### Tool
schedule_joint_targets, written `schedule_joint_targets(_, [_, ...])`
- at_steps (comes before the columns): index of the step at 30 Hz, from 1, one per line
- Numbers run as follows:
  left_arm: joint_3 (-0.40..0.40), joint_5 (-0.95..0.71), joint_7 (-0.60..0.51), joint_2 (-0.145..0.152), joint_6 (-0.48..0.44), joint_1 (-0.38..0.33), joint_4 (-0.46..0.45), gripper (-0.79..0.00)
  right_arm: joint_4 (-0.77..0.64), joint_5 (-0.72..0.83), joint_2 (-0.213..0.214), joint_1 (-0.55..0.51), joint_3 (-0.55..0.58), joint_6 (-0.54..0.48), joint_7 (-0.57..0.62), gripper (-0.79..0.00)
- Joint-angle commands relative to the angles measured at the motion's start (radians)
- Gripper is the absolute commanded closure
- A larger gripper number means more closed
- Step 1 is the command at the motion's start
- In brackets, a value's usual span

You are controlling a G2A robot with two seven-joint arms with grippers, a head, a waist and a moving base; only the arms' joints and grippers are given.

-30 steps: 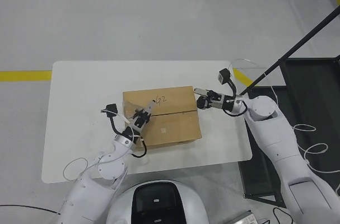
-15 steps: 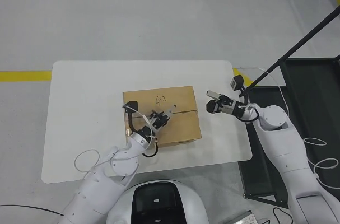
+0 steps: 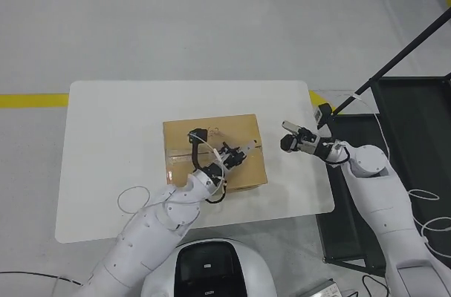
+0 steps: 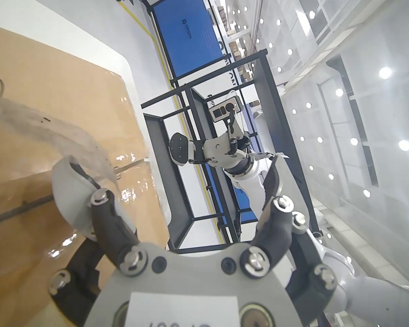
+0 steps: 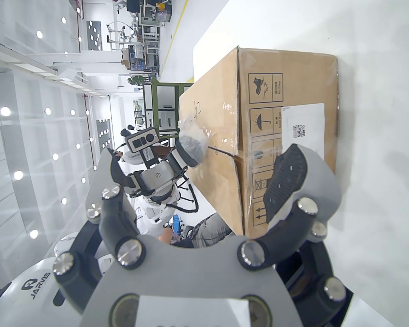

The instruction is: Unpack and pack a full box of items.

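A shut brown cardboard box [image 3: 214,152] sits in the middle of the white table [image 3: 114,148], its top seam taped over. My left gripper [image 3: 244,151] is over the right part of that seam and stands open. One finger [image 4: 71,185] rests on the box top [image 4: 37,79], and wrinkled clear tape [image 4: 47,130] clings around it. My right gripper [image 3: 287,136] hangs open off the box's right end, apart from it. In the right wrist view the gripper [image 5: 201,161] faces the labelled end of the box [image 5: 286,79], with nothing between its fingers.
A black metal rack [image 3: 403,148] stands just past the table's right edge, close behind my right arm. Bare table lies left of the box and along the far side. A yellow line [image 3: 24,100] runs across the floor.
My left gripper has slid rightward along the box's top seam, from its left part to its right part. My right gripper has drawn back to the right, away from the box's end.
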Motion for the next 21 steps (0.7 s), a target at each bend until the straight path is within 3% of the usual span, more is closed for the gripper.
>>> schedule_joint_targets(1, [0.003,-0.031,-0.018,-0.006,-0.021,-0.008,0.003,-0.785,0.000,-0.001,0.000,-0.002,0.001,0.001,-0.003,-0.785])
schedule_joint_targets(8, [-0.074,-0.120,-0.101,0.004,-0.056,0.017,-0.072,-0.785,0.006,-0.002,0.002,-0.002,0.006,0.003,-0.009,-0.785])
schedule_joint_targets(21, [-0.321,-0.094,-0.239,0.067,0.006,0.213,-0.357,-0.785,-0.014,-0.033,-0.006,0.051,-0.046,0.012,0.018,-0.785])
